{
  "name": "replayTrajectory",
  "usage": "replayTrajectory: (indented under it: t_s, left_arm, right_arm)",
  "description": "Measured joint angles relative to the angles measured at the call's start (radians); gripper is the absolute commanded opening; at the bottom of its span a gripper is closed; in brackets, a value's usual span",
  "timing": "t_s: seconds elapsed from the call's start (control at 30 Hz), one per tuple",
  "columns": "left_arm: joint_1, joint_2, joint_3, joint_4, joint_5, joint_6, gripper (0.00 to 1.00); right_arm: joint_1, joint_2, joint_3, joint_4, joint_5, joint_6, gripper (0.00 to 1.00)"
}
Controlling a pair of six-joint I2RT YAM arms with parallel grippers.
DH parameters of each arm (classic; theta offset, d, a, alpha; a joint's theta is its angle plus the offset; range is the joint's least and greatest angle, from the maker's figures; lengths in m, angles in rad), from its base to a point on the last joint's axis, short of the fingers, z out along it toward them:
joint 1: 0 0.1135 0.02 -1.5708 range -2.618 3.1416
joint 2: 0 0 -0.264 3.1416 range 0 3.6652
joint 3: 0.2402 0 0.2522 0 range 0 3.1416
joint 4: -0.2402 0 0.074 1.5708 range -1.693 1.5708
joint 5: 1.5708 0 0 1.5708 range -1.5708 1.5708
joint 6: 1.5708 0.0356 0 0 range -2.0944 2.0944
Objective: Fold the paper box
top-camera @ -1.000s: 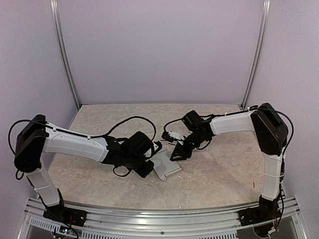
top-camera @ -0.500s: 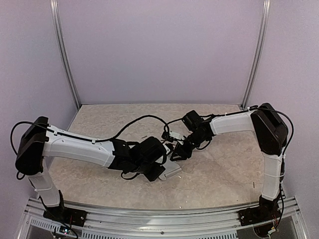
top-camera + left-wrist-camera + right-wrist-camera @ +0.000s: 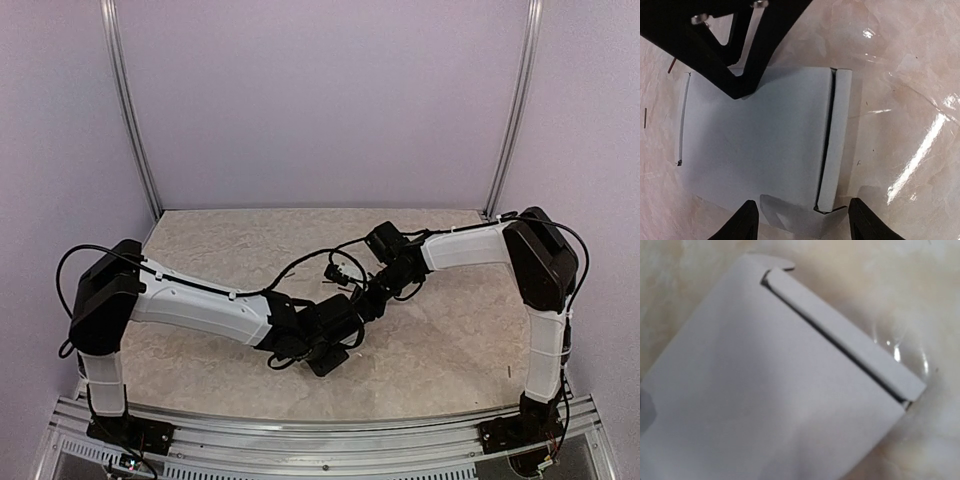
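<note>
The paper box (image 3: 755, 140) is a slim pale grey-white box lying flat on the table, with a narrow side flap (image 3: 835, 140) folded along its right edge. It also fills the right wrist view (image 3: 765, 390), where my own fingers do not show. In the top view my left wrist covers it. My left gripper (image 3: 802, 220) is open, its fingertips standing apart on either side of the box's near end flap. My right gripper (image 3: 740, 90) has its black fingers partly open on the box's far edge. From above, the left gripper (image 3: 340, 330) and right gripper (image 3: 365, 300) meet mid-table.
The marbled beige tabletop (image 3: 450, 350) stretches right and left of the arms. Black cables (image 3: 300, 262) loop above the left wrist. Tiny dark scraps (image 3: 645, 117) lie left of the box. Purple walls and metal posts (image 3: 130, 110) enclose the table.
My left arm has reached rightward over the box, hiding it from above, and its jaws have opened. The right arm has stayed in place.
</note>
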Motion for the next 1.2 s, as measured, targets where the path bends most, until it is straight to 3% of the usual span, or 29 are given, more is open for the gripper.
replayTrajectory:
  t_s: [0.5, 1.03, 1.2]
  left_arm:
    - [-0.008, 0.041, 0.008, -0.059, -0.062, 0.021, 0.56]
    - [0.035, 0.052, 0.024, -0.103, -0.051, -0.037, 0.32]
    - [0.037, 0.051, 0.02, -0.099, -0.046, -0.024, 0.38]
  right_arm:
    - [0.0, 0.0, 0.0, 0.0, -0.002, -0.001, 0.35]
    - [-0.005, 0.006, 0.0, 0.002, -0.011, 0.0, 0.34]
    - [-0.005, 0.006, 0.0, 0.002, -0.011, 0.0, 0.35]
